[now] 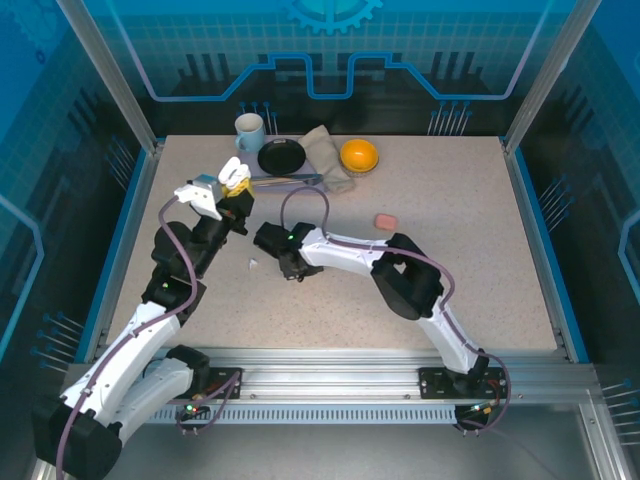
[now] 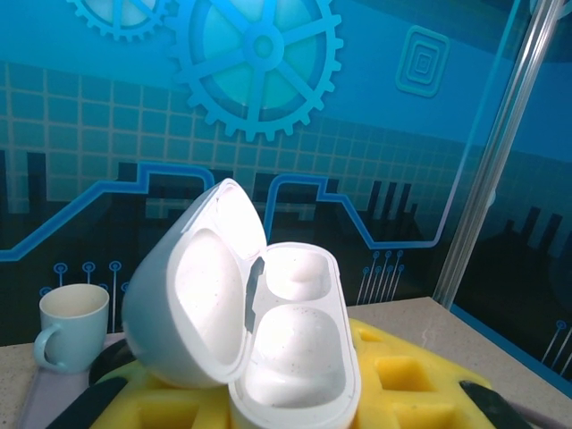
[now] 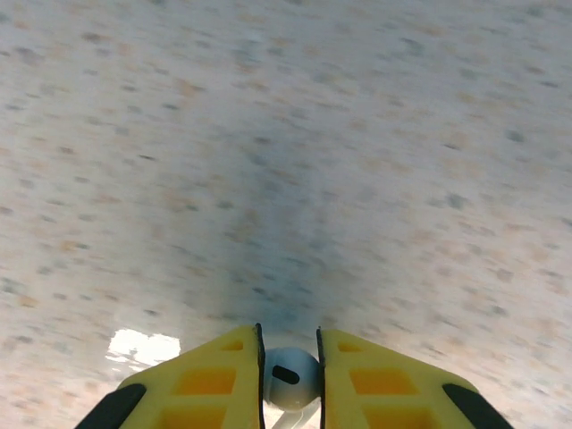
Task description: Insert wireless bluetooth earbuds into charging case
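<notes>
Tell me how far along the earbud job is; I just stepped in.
Done: the white case is held open in the left tool, wells apparently empty. In hand: the right tool pinches a white earbud just above the table. Left: seating it, then the small white bit on the table.

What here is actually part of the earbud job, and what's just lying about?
Part of the job: white earbud, pinched in the right gripper; open white case, held by the left gripper.
Just lying about: mug, black dish, cloth, orange bowl, pink block.
</notes>
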Robot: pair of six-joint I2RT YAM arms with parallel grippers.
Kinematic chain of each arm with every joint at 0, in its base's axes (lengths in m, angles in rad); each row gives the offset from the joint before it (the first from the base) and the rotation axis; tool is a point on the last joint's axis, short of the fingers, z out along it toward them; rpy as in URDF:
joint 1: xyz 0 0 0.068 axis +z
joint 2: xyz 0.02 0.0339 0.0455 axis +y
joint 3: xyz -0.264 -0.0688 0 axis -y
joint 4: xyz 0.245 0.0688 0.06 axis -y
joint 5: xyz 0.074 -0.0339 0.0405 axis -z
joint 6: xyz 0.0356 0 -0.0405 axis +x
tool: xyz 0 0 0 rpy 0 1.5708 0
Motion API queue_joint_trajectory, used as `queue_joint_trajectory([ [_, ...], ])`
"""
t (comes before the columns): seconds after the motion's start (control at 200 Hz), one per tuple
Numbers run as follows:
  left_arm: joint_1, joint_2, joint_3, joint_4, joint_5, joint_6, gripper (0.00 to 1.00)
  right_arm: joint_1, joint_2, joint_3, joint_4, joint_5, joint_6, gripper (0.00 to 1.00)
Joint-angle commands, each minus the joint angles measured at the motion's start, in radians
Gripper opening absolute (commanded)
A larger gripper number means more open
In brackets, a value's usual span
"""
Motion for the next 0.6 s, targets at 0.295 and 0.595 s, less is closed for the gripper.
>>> queue_joint_trajectory([
  [0.295,0.01,0.008,0.003,-0.009,0.143,0.002,0.0,-0.12,-0.282,-0.291,0.139,0.071,-0.055,0.19],
  [0.595,0.01,0.037,-0.072,0.023,0.247,-0.015,0.0,-0.19,-0.413,-0.419,0.252,0.047,-0.126,0.19],
])
